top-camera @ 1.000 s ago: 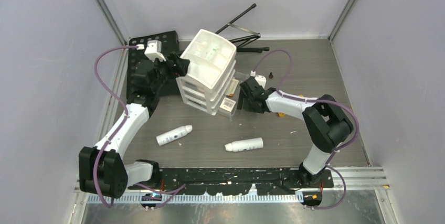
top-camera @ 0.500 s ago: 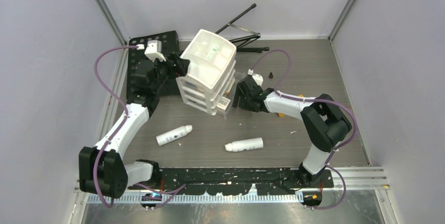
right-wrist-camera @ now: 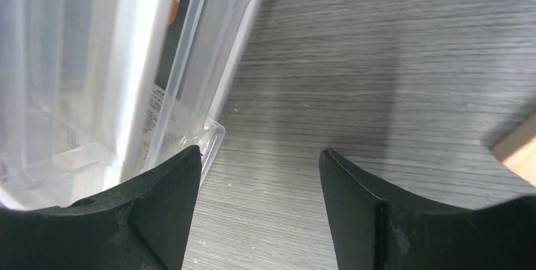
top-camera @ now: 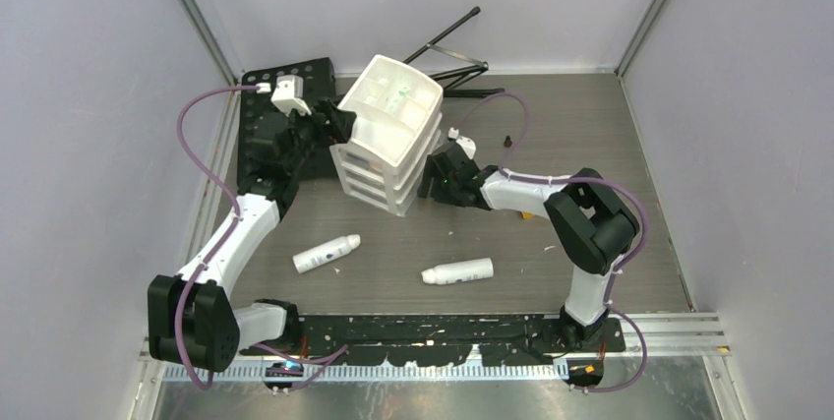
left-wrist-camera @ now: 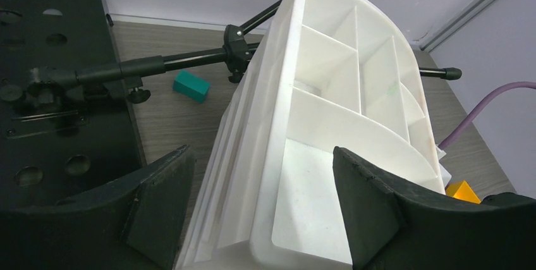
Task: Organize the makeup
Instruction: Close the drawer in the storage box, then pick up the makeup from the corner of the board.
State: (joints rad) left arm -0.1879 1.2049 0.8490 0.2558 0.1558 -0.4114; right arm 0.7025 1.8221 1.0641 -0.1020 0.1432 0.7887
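Two white bottles lie on the table, one at the left (top-camera: 327,254) and one at the right (top-camera: 457,270). A white tiered organizer (top-camera: 388,135) stands at the back centre; something small and green lies in its top tray. My left gripper (top-camera: 334,125) is open, its jaws straddling the organizer's top tray corner (left-wrist-camera: 297,175). My right gripper (top-camera: 433,179) is open and empty at the organizer's right side. Its left finger (right-wrist-camera: 170,181) is against the corner of a clear drawer (right-wrist-camera: 189,93). Other makeup is partly in view inside the drawer.
A black folded tripod (top-camera: 447,46) lies behind the organizer and a black perforated plate (top-camera: 285,81) at the back left. A teal block (left-wrist-camera: 191,85) sits by the tripod. An orange block (left-wrist-camera: 461,191) and a tan block (right-wrist-camera: 518,150) are right of the organizer.
My right gripper has moved left toward the organizer, and the clear drawer that stuck out has slid in. The left arm and the bottles have not moved.
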